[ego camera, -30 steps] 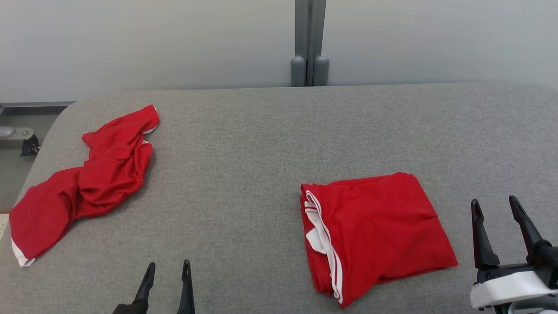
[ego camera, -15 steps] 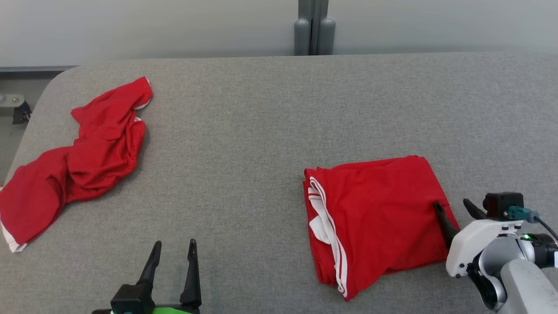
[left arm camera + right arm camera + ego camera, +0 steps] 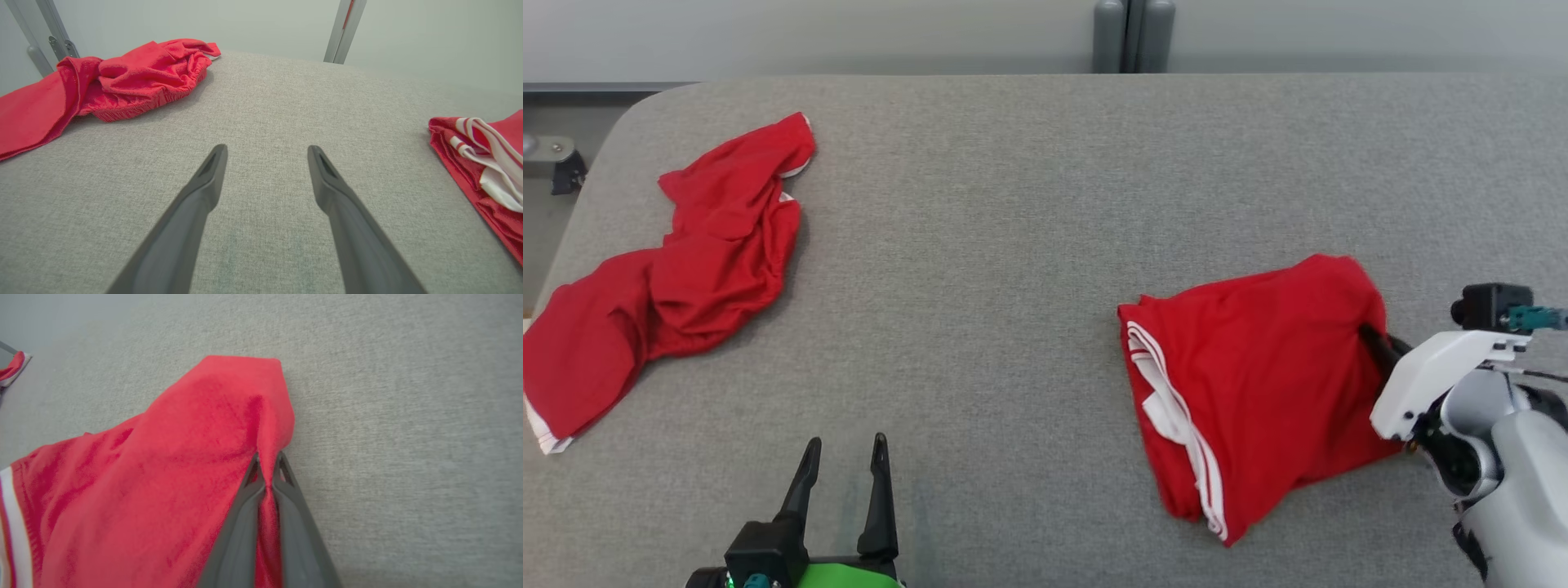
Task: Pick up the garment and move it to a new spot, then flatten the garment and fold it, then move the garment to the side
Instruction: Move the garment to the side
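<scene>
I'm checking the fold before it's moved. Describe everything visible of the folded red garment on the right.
The folded red garment is soft, knit-looking cloth with white striped trim along its left edge. It lies as a rough layered rectangle on the grey fabric table, right of centre. The right gripper, shut, pinches its right edge, which rises in a peak; nothing else touches it.
</scene>
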### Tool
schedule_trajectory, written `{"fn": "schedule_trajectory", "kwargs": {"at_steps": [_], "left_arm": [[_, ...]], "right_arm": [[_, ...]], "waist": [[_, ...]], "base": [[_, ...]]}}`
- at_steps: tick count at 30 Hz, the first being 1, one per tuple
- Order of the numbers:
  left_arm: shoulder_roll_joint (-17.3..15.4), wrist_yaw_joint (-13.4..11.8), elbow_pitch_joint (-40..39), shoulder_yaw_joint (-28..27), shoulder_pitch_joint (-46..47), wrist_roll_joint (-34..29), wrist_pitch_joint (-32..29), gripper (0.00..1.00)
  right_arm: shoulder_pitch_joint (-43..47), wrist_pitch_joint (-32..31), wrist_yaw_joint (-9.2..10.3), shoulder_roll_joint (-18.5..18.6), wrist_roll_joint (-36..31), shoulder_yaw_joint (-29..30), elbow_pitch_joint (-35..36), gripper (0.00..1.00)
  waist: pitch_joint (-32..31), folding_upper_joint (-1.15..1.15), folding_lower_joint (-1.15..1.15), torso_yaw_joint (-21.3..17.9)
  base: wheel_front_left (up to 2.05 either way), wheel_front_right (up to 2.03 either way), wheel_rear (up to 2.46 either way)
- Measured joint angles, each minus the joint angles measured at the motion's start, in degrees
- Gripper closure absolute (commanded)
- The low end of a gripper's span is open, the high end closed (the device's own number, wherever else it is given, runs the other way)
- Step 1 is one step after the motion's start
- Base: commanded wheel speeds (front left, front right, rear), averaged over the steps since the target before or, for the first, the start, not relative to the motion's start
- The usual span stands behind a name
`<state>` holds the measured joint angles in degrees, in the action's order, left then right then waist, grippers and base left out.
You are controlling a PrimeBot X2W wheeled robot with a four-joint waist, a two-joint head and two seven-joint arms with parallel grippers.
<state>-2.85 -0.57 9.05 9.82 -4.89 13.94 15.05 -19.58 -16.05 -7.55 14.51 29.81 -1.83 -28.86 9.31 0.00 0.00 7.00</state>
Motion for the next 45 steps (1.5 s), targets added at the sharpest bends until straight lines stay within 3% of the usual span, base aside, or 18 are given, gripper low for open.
{"fn": "schedule_trajectory", "kwargs": {"at_steps": [5, 12, 20, 23, 24, 25, 32, 37, 45], "left_arm": [[0.0, 0.8, -1.1, -0.1, 2.3, -0.9, 0.0, 0.00], [0.0, 3.9, -2.2, 0.0, 9.2, -4.2, 0.0, 0.00], [0.0, 5.9, -1.7, 0.9, 11.7, -6.7, 0.0, 0.00], [0.0, 6.1, -2.0, 0.1, 11.7, -7.0, 0.0, 0.00], [0.0, 6.2, -2.1, -0.2, 11.6, -7.1, 0.0, 0.00], [0.0, 6.2, -2.3, -0.6, 11.6, -7.1, 0.0, 0.00], [0.0, 6.1, -2.5, -1.8, 10.4, -6.9, 0.0, 0.00], [0.0, 4.8, -1.9, -1.7, 8.8, -4.9, 0.0, 0.00], [0.0, 1.7, -1.0, -2.0, 2.6, -2.6, 0.0, 0.00]], "right_arm": [[-4.2, 2.4, 0.02, 3.8, -2.6, 5.7, -0.4, 1.00], [-15.0, 8.5, 0.02, 8.7, -10.8, 15.3, -3.9, 1.00], [-23.0, 13.1, 0.02, 14.9, -21.2, 26.8, -11.9, 1.00], [-25.0, 14.2, 0.01, 15.4, -24.4, 29.8, -14.6, 1.00], [-25.5, 14.6, 0.01, 15.6, -26.0, 30.8, -15.4, 0.75], [-25.6, 15.8, 0.01, 16.2, -28.3, 31.5, -15.7, 0.00], [-26.3, 24.7, 0.01, 16.3, -38.6, 34.5, -14.2, 0.00], [-20.0, 29.7, 0.01, 13.0, -38.7, 31.9, -9.7, 0.00], [0.4, 31.0, 0.01, 6.3, -31.9, 22.7, 7.2, 0.00]], "waist": [[1.6, 0.00, 0.00, -2.9], [7.8, 0.00, 0.00, -6.1], [15.7, 0.00, 0.00, -7.1], [17.4, 0.00, 0.00, -6.8], [17.9, 0.00, 0.00, -6.6], [18.2, 0.00, 0.00, -6.4], [16.9, 0.00, 0.00, -5.6], [13.4, 0.00, 0.00, -5.7], [4.9, 0.00, 0.00, -5.6]], "base": [[0.00, 0.00, 0.00], [0.00, 0.00, 0.00], [0.00, 0.00, 0.00], [0.00, 0.00, 0.00], [0.00, 0.00, 0.00], [0.00, 0.00, 0.00], [0.00, 0.00, 0.00], [0.00, 0.00, 0.00], [0.00, 0.00, 0.00]]}}
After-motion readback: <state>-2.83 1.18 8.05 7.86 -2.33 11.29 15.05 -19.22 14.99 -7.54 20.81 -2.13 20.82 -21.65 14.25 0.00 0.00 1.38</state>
